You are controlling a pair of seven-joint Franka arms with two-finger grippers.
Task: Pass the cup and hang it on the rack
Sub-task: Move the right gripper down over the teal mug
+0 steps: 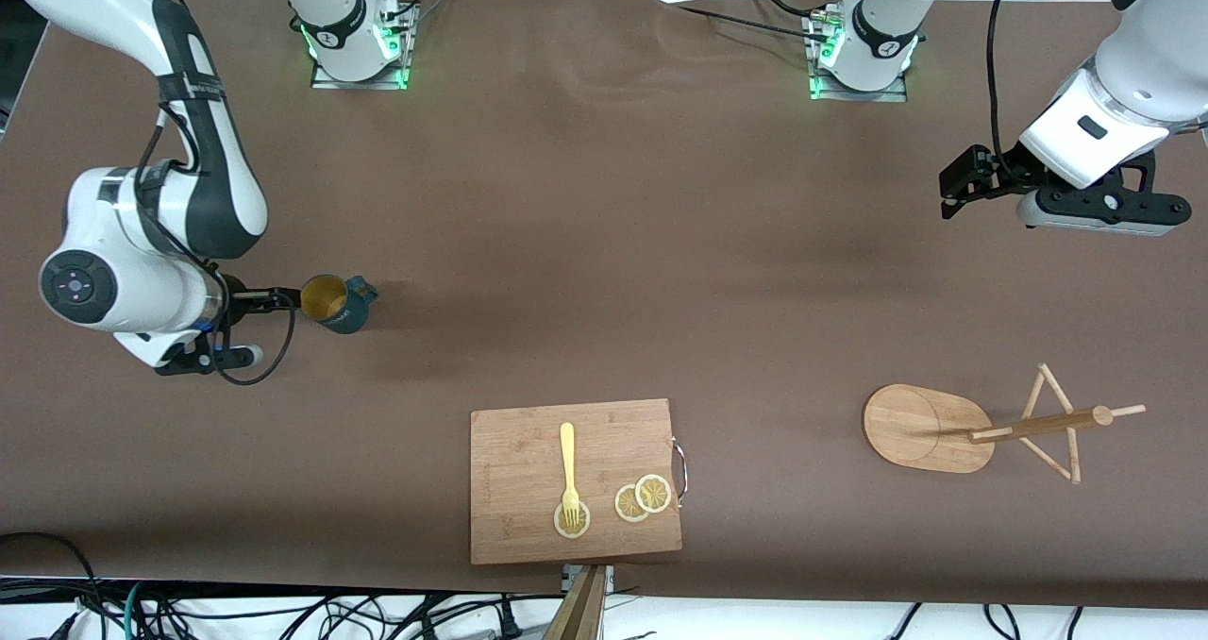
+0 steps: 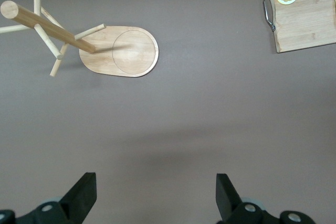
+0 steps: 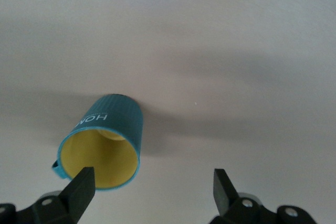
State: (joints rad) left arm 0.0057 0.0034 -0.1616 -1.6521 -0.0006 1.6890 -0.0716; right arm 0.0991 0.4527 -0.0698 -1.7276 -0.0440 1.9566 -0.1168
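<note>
The dark teal cup with a yellow inside stands upright on the table toward the right arm's end, its handle pointing toward the left arm's end. My right gripper is open just beside and above it. In the right wrist view the cup lies under one fingertip, not between the jaws, and the right gripper is empty. The bamboo rack stands on its oval base toward the left arm's end. My left gripper waits high above the table, open and empty, with the rack in its view.
A wooden cutting board with a metal handle lies near the table's front edge, holding a yellow fork and lemon slices. It also shows in the left wrist view. Cables run along the front edge.
</note>
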